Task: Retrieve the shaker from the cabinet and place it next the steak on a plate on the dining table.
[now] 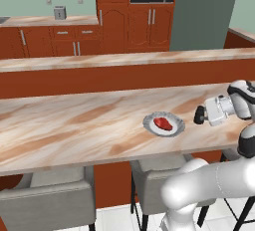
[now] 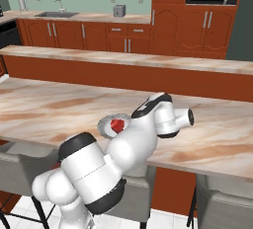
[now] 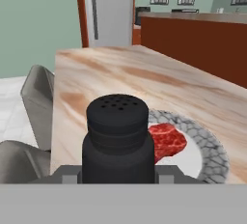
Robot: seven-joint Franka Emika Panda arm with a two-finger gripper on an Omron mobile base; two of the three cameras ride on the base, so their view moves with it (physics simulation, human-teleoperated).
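Glossy white rounded arm segments joined by black bands, with dark joints.

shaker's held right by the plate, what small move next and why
Probably lower the claw straight down until the shaker rests on the dining table, then open. The claw is shut on the shaker just right of the plate holding the steak, seemingly a little above the marble, so little sideways travel looks needed.

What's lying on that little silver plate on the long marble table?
A small red steak lies on the plate, clear in the left base view. In the hand view, the black shaker held in the hand covers the plate's near-left part, so that part stays unseen.
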